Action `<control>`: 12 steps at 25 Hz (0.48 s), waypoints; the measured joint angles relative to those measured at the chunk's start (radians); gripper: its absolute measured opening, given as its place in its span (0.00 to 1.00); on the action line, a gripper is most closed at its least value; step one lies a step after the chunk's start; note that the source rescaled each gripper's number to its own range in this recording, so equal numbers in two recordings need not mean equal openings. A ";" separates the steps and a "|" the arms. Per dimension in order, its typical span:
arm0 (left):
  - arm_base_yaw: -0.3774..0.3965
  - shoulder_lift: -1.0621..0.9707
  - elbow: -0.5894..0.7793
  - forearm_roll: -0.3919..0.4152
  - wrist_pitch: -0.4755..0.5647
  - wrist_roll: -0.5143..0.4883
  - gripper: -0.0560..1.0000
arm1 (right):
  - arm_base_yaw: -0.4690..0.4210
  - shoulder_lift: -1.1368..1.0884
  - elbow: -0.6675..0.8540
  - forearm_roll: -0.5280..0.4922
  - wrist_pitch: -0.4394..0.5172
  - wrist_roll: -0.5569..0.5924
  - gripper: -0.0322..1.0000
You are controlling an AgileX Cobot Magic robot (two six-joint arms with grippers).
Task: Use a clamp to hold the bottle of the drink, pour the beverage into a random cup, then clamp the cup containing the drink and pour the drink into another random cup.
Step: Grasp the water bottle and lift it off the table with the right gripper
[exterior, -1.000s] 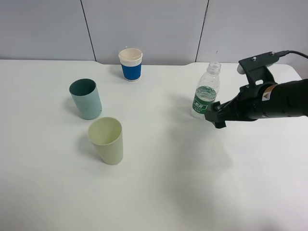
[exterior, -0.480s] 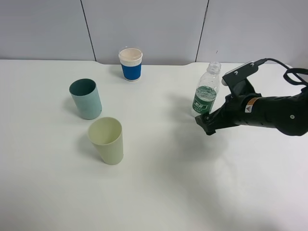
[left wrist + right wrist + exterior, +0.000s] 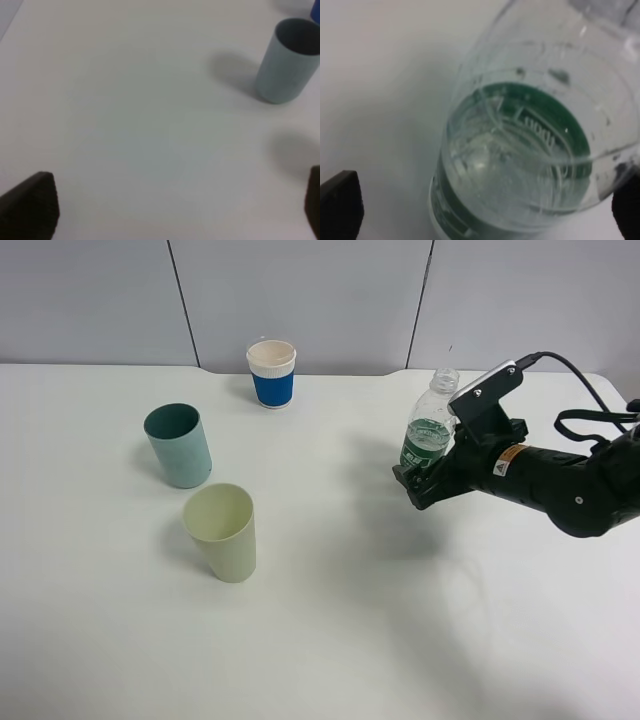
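Observation:
The clear bottle (image 3: 430,432) with a green label stands upright at the right of the table, with the beverage (image 3: 490,165) inside it. My right gripper (image 3: 418,480) is at the bottle's lower part. In the right wrist view the bottle (image 3: 520,140) fills the space between the two dark fingertips (image 3: 340,207) of the open right gripper (image 3: 485,207), and one jaw stands visibly apart from it. The pale yellow-green cup (image 3: 222,532) and the teal cup (image 3: 178,445) stand at the left. My left gripper (image 3: 170,210) is open over bare table, with the teal cup (image 3: 287,62) ahead of it.
A blue-and-white paper cup (image 3: 271,373) stands at the back near the grey wall panels. The white table (image 3: 340,620) stretches wide between the cups and the bottle. A black cable (image 3: 585,390) loops above the right arm.
My right arm has moved left and swung in, bringing its open jaws from beside the bottle to either side of its lower part. The cups and bottle have not moved.

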 joint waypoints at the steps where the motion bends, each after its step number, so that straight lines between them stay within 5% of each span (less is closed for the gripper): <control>1: 0.000 0.000 0.000 0.000 0.000 0.000 1.00 | 0.000 0.009 0.000 0.000 -0.017 0.000 1.00; 12: 0.000 0.000 0.000 0.000 0.000 0.000 1.00 | 0.000 0.122 -0.001 0.000 -0.207 0.000 1.00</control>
